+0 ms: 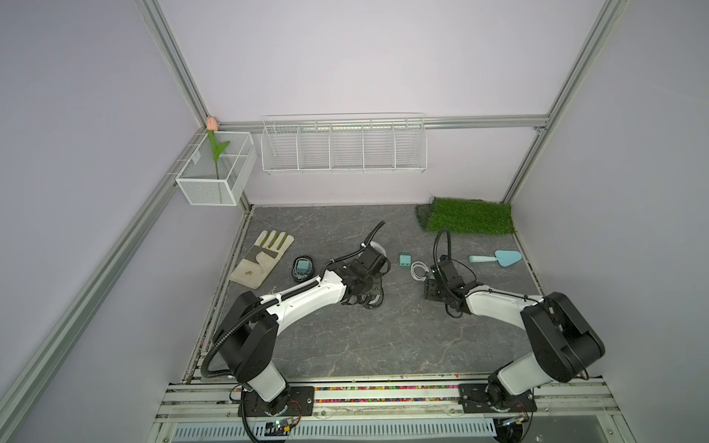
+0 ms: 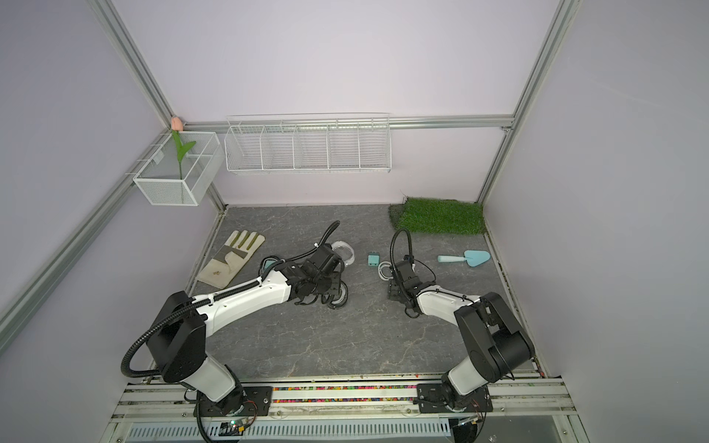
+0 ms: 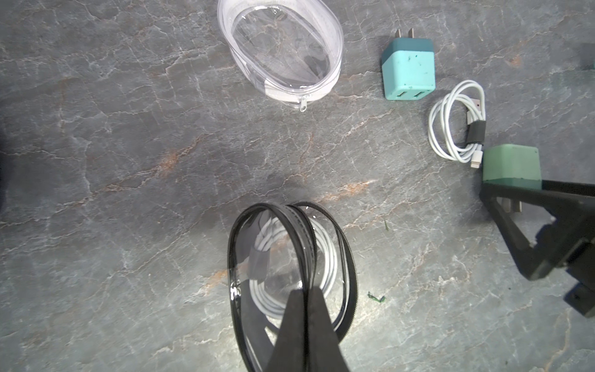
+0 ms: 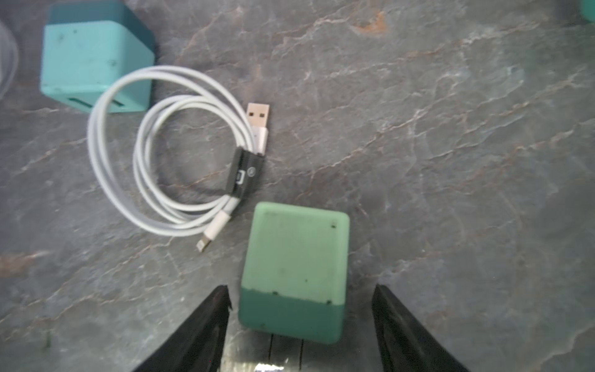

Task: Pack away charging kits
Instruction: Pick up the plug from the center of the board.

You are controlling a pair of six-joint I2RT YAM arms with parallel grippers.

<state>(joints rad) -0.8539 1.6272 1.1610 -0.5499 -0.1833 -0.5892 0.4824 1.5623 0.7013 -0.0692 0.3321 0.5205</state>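
Note:
In the left wrist view my left gripper point(image 3: 306, 291) is shut on the raised rim of an open black-rimmed case point(image 3: 238, 257), which holds a coiled white cable point(image 3: 325, 257). My right gripper point(image 4: 301, 290) stands open astride a green plug adapter point(image 4: 296, 264), with a gap on each side; the adapter's prongs point back between the fingers. Beside it lie a loose coiled white cable point(image 4: 245, 174) and a teal plug adapter point(image 4: 93, 58). An empty clear white-rimmed case point(image 3: 280, 48) lies farther back. A second black-rimmed case point(image 1: 302, 268) with a teal adapter inside sits by the glove.
A beige work glove point(image 1: 262, 259) lies at the left of the table, and a light-blue trowel point(image 1: 498, 257) at the right. A green grass mat point(image 1: 470, 215) fills the back right corner. A wire rack point(image 1: 343, 147) and a mesh basket point(image 1: 215, 172) hang on the walls.

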